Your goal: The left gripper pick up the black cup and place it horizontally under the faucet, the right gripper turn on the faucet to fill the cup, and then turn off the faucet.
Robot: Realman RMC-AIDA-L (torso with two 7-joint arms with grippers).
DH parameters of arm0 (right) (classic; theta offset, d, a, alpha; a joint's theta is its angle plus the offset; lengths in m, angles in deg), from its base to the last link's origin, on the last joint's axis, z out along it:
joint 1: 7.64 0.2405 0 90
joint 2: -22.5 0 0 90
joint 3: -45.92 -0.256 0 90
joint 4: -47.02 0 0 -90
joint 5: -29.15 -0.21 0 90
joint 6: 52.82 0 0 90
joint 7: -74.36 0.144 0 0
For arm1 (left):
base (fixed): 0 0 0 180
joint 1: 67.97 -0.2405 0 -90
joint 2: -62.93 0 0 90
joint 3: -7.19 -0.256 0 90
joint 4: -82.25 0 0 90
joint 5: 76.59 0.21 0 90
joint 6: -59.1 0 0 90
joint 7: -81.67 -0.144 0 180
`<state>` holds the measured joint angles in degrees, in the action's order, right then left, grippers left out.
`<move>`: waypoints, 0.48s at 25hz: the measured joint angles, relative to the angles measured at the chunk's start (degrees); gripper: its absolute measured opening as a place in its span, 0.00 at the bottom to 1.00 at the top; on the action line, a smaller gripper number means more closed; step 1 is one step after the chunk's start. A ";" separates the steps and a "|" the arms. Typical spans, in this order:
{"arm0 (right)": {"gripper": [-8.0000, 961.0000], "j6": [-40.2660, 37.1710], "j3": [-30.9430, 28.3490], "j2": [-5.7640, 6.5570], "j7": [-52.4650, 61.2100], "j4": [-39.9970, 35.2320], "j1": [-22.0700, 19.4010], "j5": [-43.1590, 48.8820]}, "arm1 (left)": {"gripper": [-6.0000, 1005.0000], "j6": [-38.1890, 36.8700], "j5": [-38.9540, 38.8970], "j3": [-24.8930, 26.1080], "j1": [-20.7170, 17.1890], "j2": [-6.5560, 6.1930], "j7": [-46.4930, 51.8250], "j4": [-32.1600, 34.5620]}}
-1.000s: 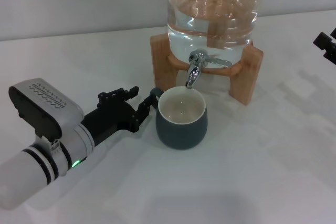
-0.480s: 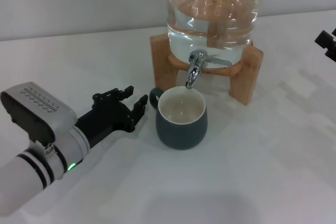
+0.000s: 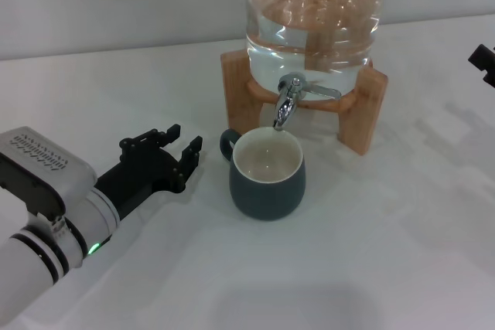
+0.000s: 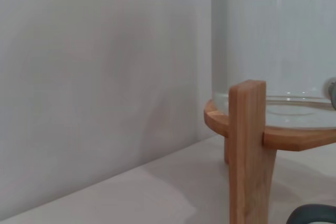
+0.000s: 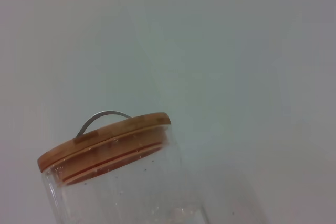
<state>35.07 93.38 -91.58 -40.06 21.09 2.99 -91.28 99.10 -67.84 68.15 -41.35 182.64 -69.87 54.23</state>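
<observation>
1. Chrome faucet (image 3: 288,103) points straight down at the cup (image 3: 267,175), which stands upright on the table (image 3: 387,253) directly beneath the spout, its handle toward the left gripper (image 3: 172,148).
2. That gripper has backed away over the last second: earlier its fingers were at the handle; now they are spread apart, empty, and clear of the cup.
3. Placement therefore looks finished; the cup stays put on its own.
4. The right gripper (image 3: 483,63) shows only at the far edge, well apart from the faucet; whether its fingers are apart or together cannot be told.
5. Opening the lever is likely next.
</observation>
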 joint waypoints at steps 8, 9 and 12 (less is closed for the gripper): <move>0.88 -0.85 0.00 0.01 0.06 0.07 -0.28 0.28 | 0.39 1.11 0.17 4.44 -1.98 -0.06 -0.25 -0.69; 0.88 -0.86 0.02 0.07 0.17 0.09 -0.31 0.35 | 0.39 1.46 0.12 5.71 -2.41 -0.14 -0.25 -0.78; 0.88 -0.84 0.43 0.39 0.55 0.11 -0.40 0.84 | 0.39 1.65 -0.12 8.88 -3.55 -0.25 0.02 -1.44</move>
<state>34.23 93.81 -91.19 -39.52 21.20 2.60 -90.44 100.75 -67.96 77.03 -44.91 182.39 -69.85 52.79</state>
